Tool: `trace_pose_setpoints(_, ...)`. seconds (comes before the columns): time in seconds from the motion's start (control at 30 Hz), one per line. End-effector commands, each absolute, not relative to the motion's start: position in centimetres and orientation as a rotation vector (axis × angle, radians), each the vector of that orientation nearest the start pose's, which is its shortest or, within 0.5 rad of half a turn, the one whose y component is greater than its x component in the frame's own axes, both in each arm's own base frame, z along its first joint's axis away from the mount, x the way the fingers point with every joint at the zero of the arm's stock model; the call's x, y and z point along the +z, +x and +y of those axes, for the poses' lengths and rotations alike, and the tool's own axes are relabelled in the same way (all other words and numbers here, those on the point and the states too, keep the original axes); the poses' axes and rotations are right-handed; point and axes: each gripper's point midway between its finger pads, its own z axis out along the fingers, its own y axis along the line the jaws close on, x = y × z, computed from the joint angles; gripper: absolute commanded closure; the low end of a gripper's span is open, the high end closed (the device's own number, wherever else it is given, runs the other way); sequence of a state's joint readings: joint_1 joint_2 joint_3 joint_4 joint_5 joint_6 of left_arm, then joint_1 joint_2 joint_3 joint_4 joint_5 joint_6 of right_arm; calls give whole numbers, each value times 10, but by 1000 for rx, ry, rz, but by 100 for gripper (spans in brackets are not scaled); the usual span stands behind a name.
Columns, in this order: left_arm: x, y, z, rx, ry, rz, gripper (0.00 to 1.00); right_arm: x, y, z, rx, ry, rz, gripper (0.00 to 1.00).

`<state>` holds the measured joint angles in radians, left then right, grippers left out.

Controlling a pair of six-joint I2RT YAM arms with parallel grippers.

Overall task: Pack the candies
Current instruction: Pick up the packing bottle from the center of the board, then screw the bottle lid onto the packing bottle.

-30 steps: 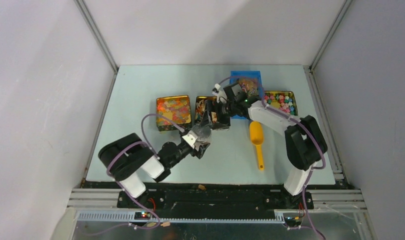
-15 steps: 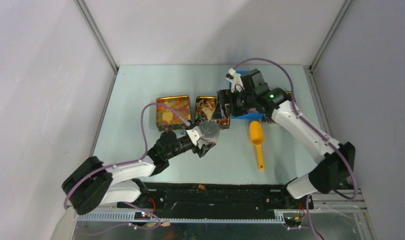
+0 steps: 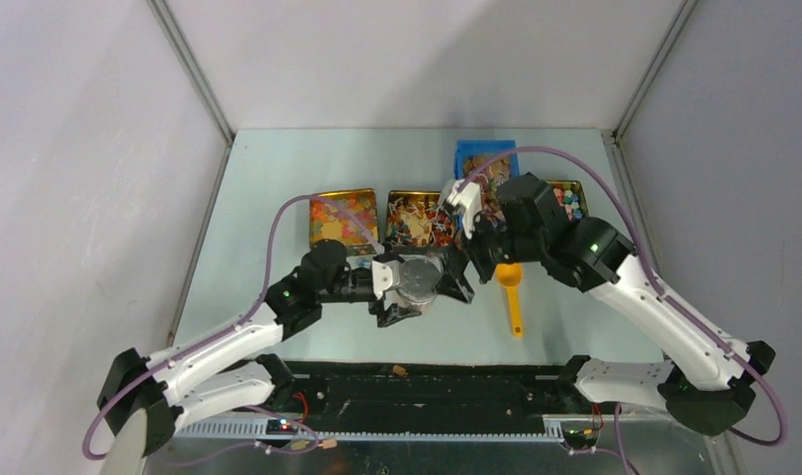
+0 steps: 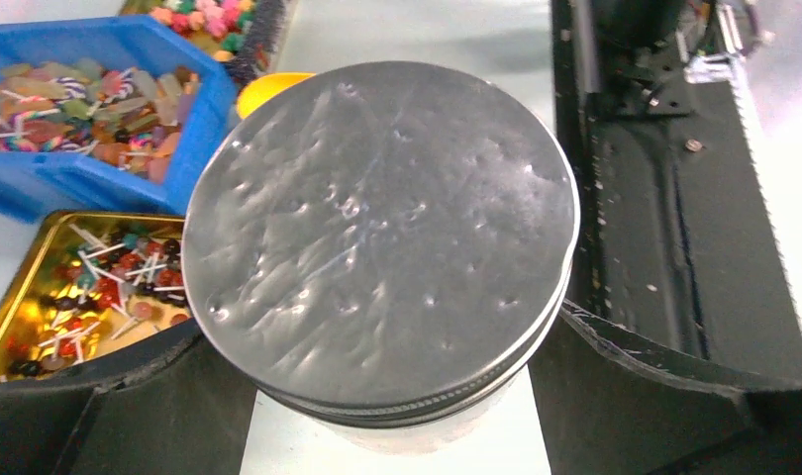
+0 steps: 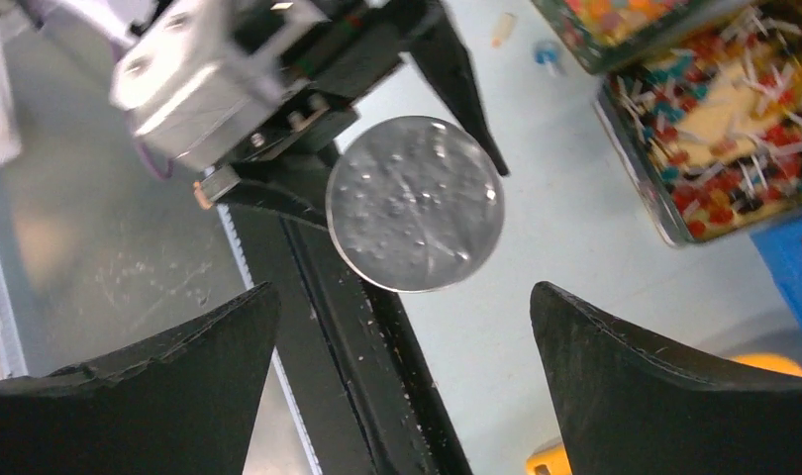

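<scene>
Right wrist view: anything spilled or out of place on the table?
Two candies lie loose on the table, outside the tins; they look spilled. A small tan bit also sits on the black base rail in the top view.

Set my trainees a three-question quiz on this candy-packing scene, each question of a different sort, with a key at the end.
1. True or false: the orange scoop lies among the candies in the blue bin.
2. The right gripper is: A open, B shut on the scoop, C shut on the bin.
3. What does the left gripper hold?
Key: 1 false, the scoop lies on the table; 2 A; 3 the lidded jar.
</scene>
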<state>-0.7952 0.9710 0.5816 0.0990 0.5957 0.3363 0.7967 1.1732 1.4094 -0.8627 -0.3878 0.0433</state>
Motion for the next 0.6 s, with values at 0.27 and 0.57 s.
trace_pose_setpoints(0.27,236,118,-284,-1005,1512,1169,21,299,121,308,840,-1436,1824,1)
trace_pose_setpoints(0.57,249,107,-280,-1020,1543,1105,20,290,120,334,829,-1554,1803,3)
